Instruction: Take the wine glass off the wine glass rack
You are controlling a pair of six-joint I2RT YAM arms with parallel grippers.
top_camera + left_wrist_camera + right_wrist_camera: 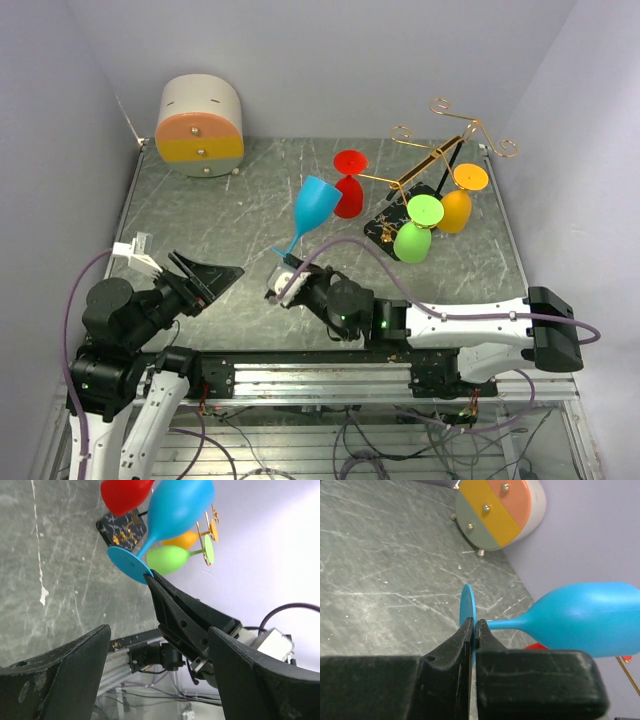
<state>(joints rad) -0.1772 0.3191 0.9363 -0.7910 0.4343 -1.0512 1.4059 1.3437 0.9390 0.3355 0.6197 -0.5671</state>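
Observation:
My right gripper is shut on the flat foot of a blue wine glass. It holds the glass tilted above the table, clear of the rack, bowl pointing up and away. In the right wrist view the jaws pinch the foot disc, with the bowl to the right. The wine glass rack leans at the back right, with gold scroll arms and a black square base. A red glass, a green glass and an orange glass hang on it. My left gripper is open and empty at the near left.
A round drawer box with orange and yellow fronts stands at the back left corner. Purple walls close in the table on three sides. In the left wrist view the blue glass and the right gripper's fingers lie ahead of my open left jaws.

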